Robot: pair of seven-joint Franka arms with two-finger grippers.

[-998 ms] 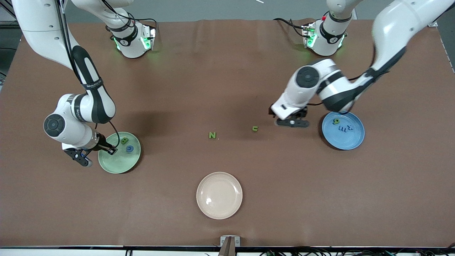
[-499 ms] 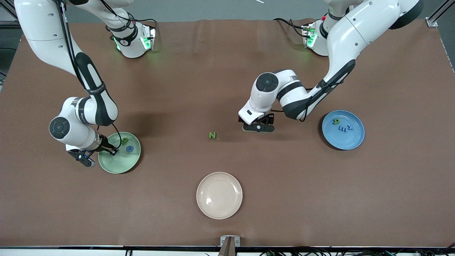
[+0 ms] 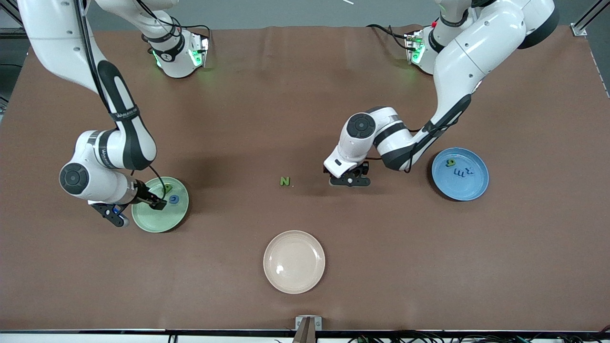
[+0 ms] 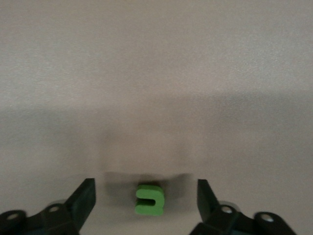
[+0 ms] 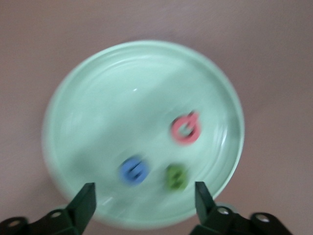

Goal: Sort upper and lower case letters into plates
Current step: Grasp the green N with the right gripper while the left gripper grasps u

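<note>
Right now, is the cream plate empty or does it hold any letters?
Empty. The front view shows the cream plate with a bare inside. The letters lie in the green plate, the blue plate and on the table.

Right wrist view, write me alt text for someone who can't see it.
Looking down on the pale mint green plate, which holds three small letter pieces: a red one, a blue one and a green one. The right gripper hangs over the plate with its fingers spread open and holding nothing.
</note>
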